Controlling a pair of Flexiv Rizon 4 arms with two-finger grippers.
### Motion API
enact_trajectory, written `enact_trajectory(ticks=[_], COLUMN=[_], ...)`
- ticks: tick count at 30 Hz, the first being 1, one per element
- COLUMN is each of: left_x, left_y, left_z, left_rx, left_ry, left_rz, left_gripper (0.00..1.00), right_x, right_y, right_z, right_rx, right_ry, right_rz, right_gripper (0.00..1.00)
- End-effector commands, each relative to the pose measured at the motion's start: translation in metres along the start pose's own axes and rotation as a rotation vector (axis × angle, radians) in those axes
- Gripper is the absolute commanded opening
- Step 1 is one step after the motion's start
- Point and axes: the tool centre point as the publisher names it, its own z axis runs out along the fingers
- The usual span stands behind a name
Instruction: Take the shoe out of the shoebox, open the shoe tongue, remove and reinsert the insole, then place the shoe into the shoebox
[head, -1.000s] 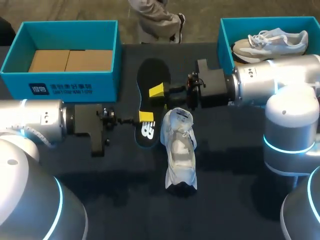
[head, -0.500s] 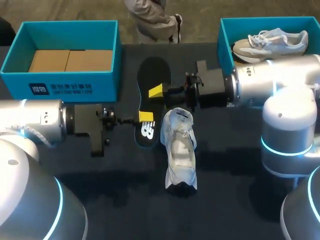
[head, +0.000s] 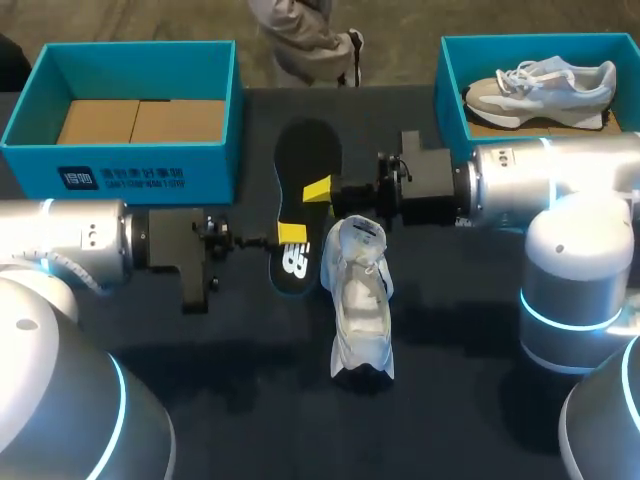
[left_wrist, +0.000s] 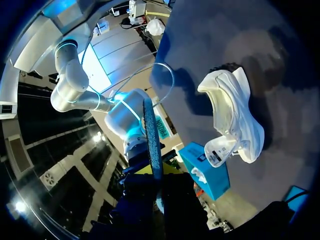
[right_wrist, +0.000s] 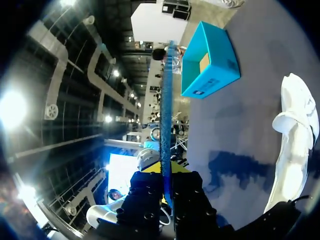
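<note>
Over dark table, left hand and right hand clamp insole.

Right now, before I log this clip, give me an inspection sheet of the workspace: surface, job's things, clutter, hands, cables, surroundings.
Surface: dark table, no spills seen.
Job's things: black insole is out of the shoe and held between both hands. The white shoe stands on the table beside it. The left shoebox holds only cardboard. The right shoebox holds a second shoe.
Clutter: nothing seen.
Hands: left hand shut on the insole near its near end; right hand shut on it near the middle.
Cables: a thin cable loops by the right arm.
Surroundings: a person stands behind the table.
</note>
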Motion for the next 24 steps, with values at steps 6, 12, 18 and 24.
enact_trajectory(ticks=[6, 12, 18, 24], left_x=[-0.001, -0.006, -0.007, -0.004], left_y=[-0.001, 0.003, 0.003, 0.007], left_z=[0.000, -0.015, -0.039, -0.071], left_rx=[-0.005, -0.018, 0.011, 0.067], left_ry=[0.000, 0.005, 0.078, 0.205], left_rz=[0.000, -0.034, -0.061, -0.137], left_gripper=[0.06, 1.00, 1.00, 1.00], right_x=[0.001, -0.002, -0.010, -0.027], right_y=[0.001, 0.001, -0.001, -0.004], right_z=[0.003, 0.000, -0.004, -0.007], right_rx=[0.009, 0.020, 0.049, 0.058], right_ry=[0.000, -0.001, -0.017, -0.025], right_rz=[-0.001, -0.004, -0.008, 0.003], right_gripper=[0.00, 0.00, 0.00, 0.00])
